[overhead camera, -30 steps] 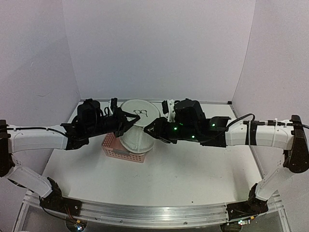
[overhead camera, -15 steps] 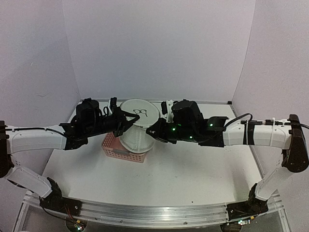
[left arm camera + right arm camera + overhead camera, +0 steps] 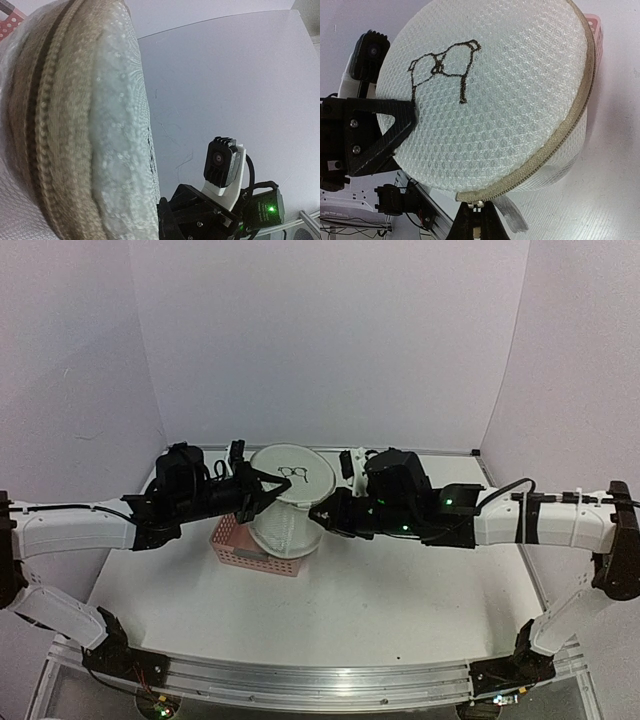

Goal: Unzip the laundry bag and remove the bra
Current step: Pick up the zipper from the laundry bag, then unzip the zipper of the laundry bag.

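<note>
You clamp left fingers (image 3: 387, 135) on bag (image 3: 510, 95) rim to steady it | your right fingers (image 3: 463, 227) pinch the zip pull (image 3: 477, 204), ready to draw it round.

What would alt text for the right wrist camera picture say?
A white mesh laundry bag fills the view, its round face bearing a black bra outline. At the bottom the right hand pinches the zipper pull on its beige rim; the left hand grips the bag's side.
</note>
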`<state>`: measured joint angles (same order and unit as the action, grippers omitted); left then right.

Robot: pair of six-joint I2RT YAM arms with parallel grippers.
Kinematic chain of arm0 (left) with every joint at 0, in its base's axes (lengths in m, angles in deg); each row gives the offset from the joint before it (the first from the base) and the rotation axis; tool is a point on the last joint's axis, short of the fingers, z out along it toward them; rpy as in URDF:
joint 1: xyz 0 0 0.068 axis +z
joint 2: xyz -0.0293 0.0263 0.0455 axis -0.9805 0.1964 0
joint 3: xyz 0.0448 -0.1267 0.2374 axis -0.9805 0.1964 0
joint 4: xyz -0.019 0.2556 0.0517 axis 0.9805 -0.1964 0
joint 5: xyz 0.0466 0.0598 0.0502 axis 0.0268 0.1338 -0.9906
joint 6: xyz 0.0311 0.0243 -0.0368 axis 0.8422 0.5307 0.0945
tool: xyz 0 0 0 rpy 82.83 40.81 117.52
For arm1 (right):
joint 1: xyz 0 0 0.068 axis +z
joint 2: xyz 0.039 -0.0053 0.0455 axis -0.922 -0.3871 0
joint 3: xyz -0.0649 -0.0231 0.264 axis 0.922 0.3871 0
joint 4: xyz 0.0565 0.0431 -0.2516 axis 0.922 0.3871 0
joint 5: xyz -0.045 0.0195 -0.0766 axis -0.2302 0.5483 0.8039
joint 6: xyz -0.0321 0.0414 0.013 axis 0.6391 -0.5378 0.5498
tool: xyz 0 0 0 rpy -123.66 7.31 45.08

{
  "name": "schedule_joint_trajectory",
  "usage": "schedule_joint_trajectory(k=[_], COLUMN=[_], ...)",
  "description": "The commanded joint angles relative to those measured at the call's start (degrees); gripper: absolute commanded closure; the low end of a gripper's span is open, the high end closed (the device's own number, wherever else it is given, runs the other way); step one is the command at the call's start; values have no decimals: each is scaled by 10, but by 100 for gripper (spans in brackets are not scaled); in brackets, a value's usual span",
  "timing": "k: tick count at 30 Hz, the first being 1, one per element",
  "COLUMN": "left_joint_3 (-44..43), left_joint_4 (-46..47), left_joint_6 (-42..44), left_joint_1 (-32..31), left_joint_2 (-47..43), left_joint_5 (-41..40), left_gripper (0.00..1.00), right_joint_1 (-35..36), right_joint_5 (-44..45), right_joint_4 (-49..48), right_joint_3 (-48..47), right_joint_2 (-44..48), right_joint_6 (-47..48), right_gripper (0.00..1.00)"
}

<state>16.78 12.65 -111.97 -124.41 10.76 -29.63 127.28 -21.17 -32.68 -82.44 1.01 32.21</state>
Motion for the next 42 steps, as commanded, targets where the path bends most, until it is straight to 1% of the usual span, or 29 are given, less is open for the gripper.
schedule_joint_trajectory(k=[1,12,16,19,24,30,33,36,42], left_joint_3=[-31,-48,-63,-79,-100,-115,-129,-156,-180], left_joint_4=[37,27,20,16,7,-51,-112,-196,-221], left_joint_6=[28,79,102,117,148,189,226,274,298], left_joint_1=[0,0,0,0,0,0,-1,-9,-29], left_joint_2=[-31,-37,-31,-19,-10,-8,-10,-6,35], left_joint_5=[32,125,171,220,286,320,314,290,318], left_gripper=[100,100,100,100,100,100,100,100,100], right_joint_1=[0,-9,-14,-19,-26,-44,-57,-71,-100], right_joint_5=[25,27,17,5,4,43,59,73,132], right_joint_4=[9,44,64,85,129,159,170,172,172], right_joint_3=[19,74,87,87,86,95,95,94,102], right_joint_2=[61,145,170,181,203,238,248,256,247], right_joint_6=[37,113,151,187,262,353,392,424,474], right_gripper=[100,100,100,100,100,100,100,100,100])
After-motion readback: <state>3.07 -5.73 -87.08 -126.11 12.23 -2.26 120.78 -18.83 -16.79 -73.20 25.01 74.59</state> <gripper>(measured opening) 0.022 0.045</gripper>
